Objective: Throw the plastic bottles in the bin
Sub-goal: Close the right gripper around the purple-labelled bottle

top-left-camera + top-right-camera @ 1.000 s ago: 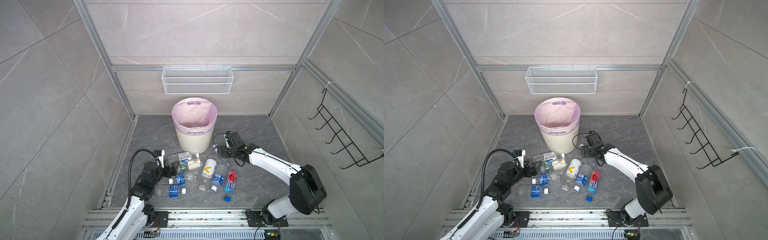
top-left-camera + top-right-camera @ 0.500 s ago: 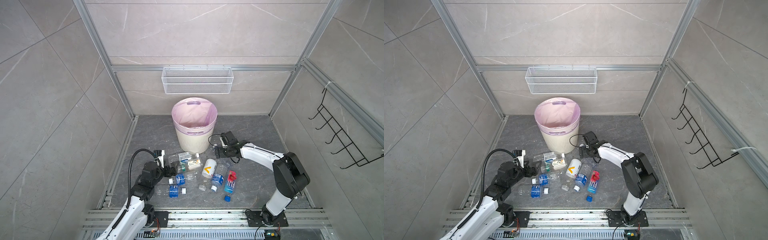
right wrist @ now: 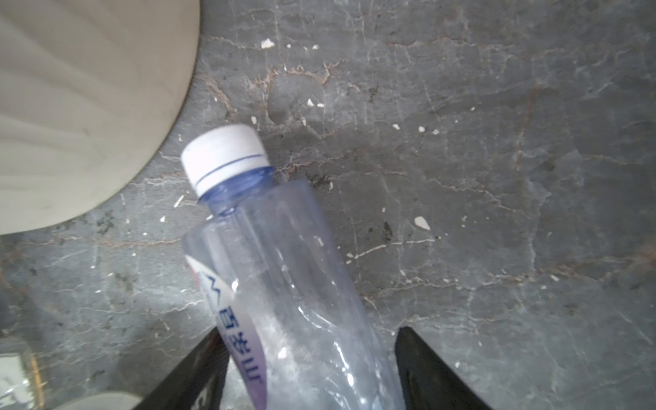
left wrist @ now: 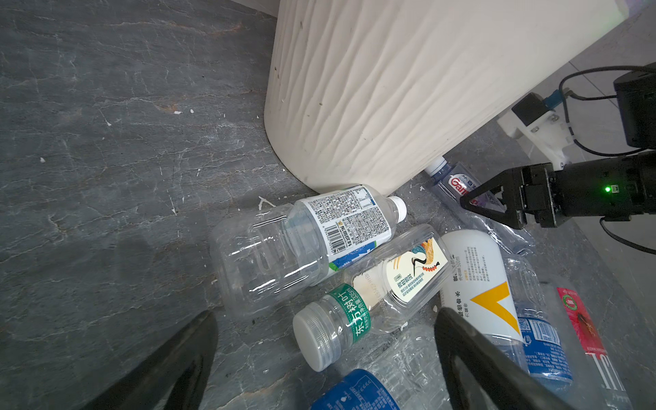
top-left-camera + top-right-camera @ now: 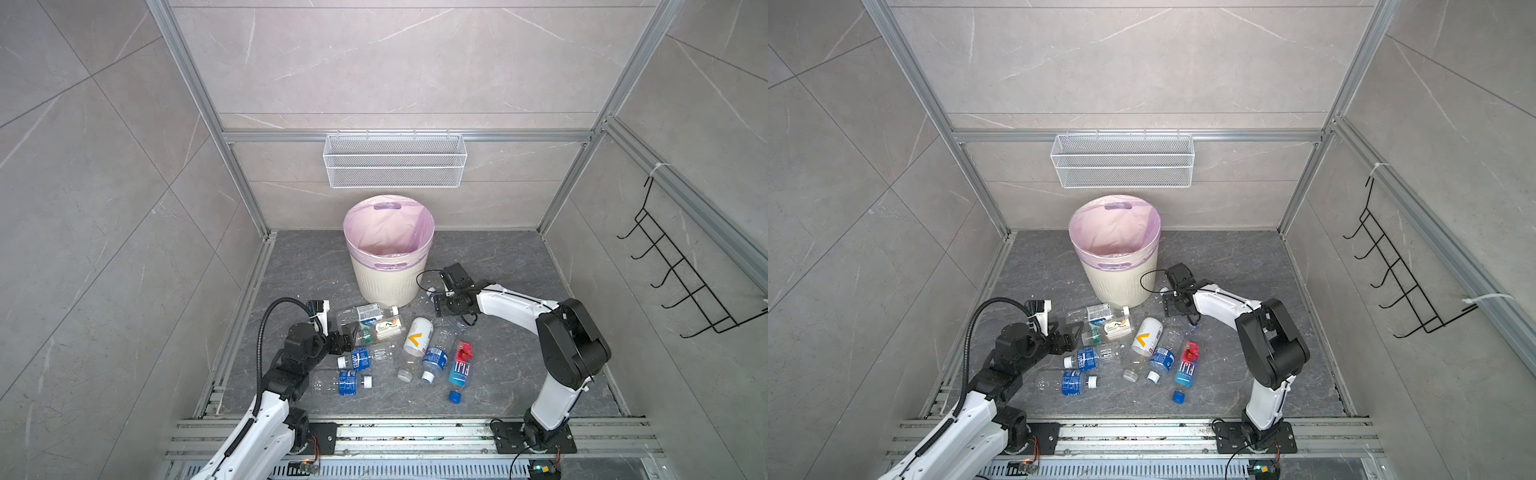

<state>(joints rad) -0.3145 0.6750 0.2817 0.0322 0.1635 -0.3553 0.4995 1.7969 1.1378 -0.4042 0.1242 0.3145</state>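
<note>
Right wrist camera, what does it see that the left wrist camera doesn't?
Only the right wrist view shows the thin blue ring on the white cap. Only the left wrist view shows the green-label bottle, the white bottle with a yellow mark and the left gripper. Both show the bin and the clear bottle at the right gripper.

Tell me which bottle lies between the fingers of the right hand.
The bluish clear bottle with a white cap, lying with its neck beside the bin.
</note>
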